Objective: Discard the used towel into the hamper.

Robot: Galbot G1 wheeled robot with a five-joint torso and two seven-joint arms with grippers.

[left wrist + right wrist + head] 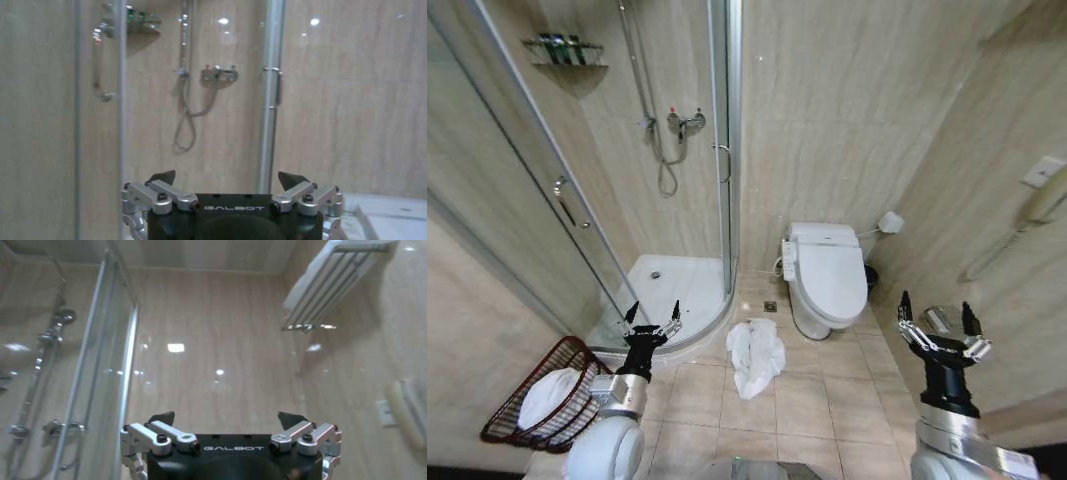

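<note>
Towel (755, 355) lies right of left end effector (653, 314).

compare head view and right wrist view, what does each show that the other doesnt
Head view alone: the white towel crumpled on the floor tiles, the hamper at the robot's left with something white in it, the toilet, and the open left gripper raised beside the shower.

Right wrist view alone: a wall-mounted towel rack high on the wall.

Both: the right gripper, open and empty, the glass shower enclosure and the beige wall tiles.
</note>
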